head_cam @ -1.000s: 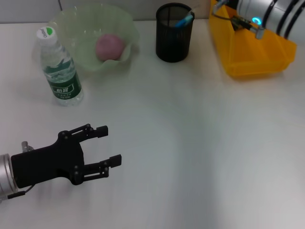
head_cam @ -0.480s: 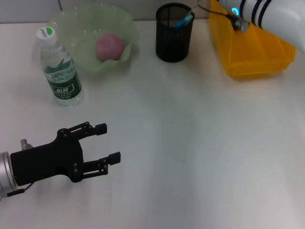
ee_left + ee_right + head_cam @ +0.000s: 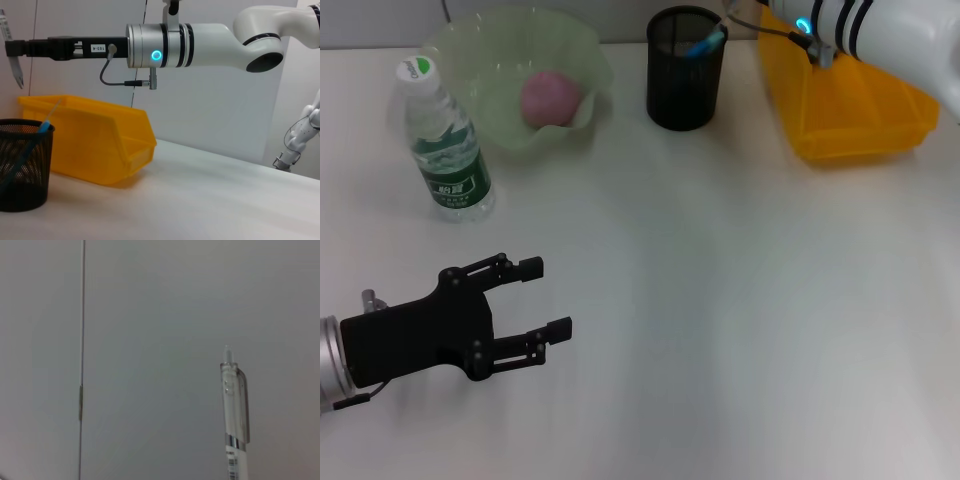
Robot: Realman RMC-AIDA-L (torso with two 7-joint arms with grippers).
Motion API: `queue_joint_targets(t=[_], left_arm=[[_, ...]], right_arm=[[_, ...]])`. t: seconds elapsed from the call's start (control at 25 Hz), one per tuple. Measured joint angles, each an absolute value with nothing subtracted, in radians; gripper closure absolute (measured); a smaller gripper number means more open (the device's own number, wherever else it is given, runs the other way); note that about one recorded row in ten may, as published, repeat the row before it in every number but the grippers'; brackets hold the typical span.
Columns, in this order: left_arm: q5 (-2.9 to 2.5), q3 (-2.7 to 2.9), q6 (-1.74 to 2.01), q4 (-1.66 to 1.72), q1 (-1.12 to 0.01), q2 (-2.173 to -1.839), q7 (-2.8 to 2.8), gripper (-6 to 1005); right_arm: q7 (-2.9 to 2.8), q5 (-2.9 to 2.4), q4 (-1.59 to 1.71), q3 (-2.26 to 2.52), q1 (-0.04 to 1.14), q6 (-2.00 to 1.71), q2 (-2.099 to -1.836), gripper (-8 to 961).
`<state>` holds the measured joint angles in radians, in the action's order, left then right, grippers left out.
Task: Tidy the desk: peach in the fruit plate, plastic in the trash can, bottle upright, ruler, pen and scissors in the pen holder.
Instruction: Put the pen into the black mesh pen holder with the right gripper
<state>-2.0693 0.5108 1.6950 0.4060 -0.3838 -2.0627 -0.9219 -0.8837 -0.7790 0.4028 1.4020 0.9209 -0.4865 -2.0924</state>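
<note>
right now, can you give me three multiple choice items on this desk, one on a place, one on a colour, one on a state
1. Where is the peach?
A. in the green fruit plate
B. in the bin
C. beside the pen holder

2. What colour is the bin?
A. blue
B. yellow
C. black

3. How does the bottle stand?
A. on its side
B. upside down
C. upright

Answers:
1 A, the pink fruit lies inside the plate.
2 B, the bin beside the black pen holder is yellow.
3 C, its cap points up, near the plate.
</note>
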Motion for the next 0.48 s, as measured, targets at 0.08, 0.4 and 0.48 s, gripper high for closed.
queue_joint_targets(t=[0.08,0.4,0.48], left_arm=[[-2.069,0.511,1.695,0.409,-0.384,-2.063,-0.922,186],[-2.069,0.511,1.698,0.425,-0.384,-2.063,-0.926,186],[-2.069,0.511,1.698,0.426,-0.385,-2.063,-0.926,186]], right_arm=[[-0.884,-0.779,0.402,1.402,0.921,-0.486,-2.092,772],[-0.884,-0.778,0.403,1.400,0.918,-0.494,-2.092,750],[-0.884,-0.778,0.403,1.399,0.916,-0.496,-2.092,744]])
